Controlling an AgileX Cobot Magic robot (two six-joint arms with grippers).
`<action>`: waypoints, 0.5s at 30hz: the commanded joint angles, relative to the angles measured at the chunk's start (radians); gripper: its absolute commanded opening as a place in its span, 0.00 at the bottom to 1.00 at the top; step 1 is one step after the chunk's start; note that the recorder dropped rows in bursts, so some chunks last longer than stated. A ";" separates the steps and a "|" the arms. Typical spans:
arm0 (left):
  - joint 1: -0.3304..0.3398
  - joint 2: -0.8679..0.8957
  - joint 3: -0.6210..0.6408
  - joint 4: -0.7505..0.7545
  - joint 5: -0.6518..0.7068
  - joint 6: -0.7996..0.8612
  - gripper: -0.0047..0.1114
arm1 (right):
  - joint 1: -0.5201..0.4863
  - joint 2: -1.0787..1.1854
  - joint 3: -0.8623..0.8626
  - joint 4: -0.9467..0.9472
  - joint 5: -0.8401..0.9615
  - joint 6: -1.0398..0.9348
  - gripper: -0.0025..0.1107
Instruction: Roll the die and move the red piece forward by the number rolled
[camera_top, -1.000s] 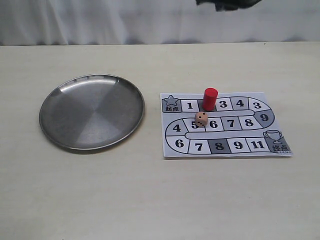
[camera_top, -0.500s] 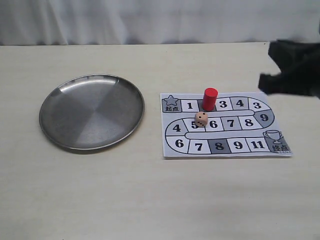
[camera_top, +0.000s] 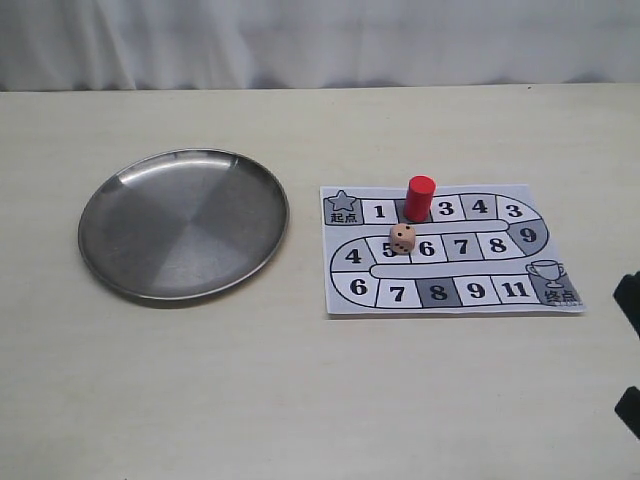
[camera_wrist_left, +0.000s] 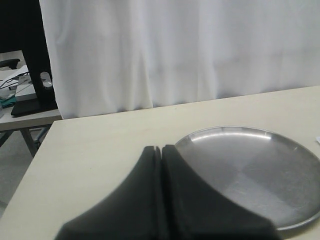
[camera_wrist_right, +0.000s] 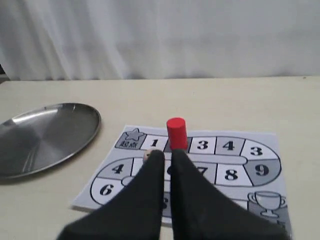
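Note:
The red piece (camera_top: 420, 197) stands upright on the paper board (camera_top: 450, 297), on the square between 1 and 3. The die (camera_top: 402, 238) lies on the board just in front of it, by square 5. In the right wrist view my right gripper (camera_wrist_right: 167, 154) hangs short of the board's near side with a narrow gap between its fingers and nothing in it. The red piece (camera_wrist_right: 176, 133) lies beyond the tips, and the die (camera_wrist_right: 146, 155) peeks out beside one finger. My left gripper (camera_wrist_left: 161, 148) is shut and empty above the table, short of the steel plate.
The round steel plate (camera_top: 184, 222) lies left of the board and holds nothing. Dark parts of the right arm (camera_top: 630, 300) show at the exterior view's right edge. A white curtain runs behind the table's far edge.
The right arm has swung from the top of the exterior view down the right side to the lower right edge. Die, red piece and plate have not moved.

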 joint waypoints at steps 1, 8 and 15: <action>0.003 -0.003 0.002 0.000 -0.009 -0.001 0.04 | -0.001 -0.034 0.031 0.001 0.025 0.004 0.06; 0.003 -0.003 0.002 0.000 -0.009 -0.001 0.04 | -0.001 -0.037 0.031 0.001 0.052 0.004 0.06; 0.003 -0.003 0.002 0.000 -0.009 -0.001 0.04 | -0.101 -0.130 0.031 0.001 0.051 0.004 0.06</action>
